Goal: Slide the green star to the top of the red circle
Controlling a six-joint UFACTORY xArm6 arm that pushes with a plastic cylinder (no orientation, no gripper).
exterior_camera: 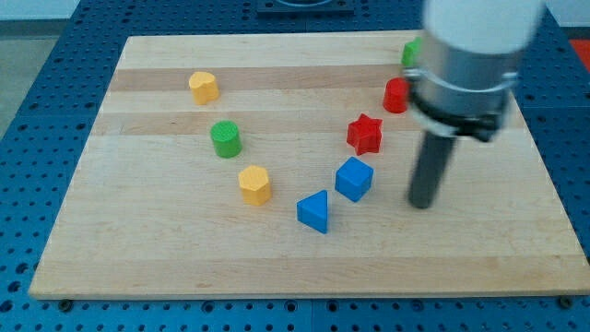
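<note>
Near the view's top right, green block: showing only as a sliver beside the arm's pale body, its shape too hidden to call; it is sitting just above the red round block.
Red round block: standing just below that green sliver, its right side being covered by the arm's housing.
My tip: resting on bare bench to the view's right of the blue cube, well below the green sliver and the red round block, touching no block.
Tool: the arm is carrying no grasping tool, only the dark rod, so nothing is being gripped.
Red star: lying below and left of the red round block.
Blue cube: sitting just below the red star.
Blue wedge-shaped block: lying just left and below the cube.
Yellow block: sitting further left.
Green cylinder: standing above the yellow block.
Second yellow block: sitting towards the top left.
Bench: pale wood, carrying everything.
</note>
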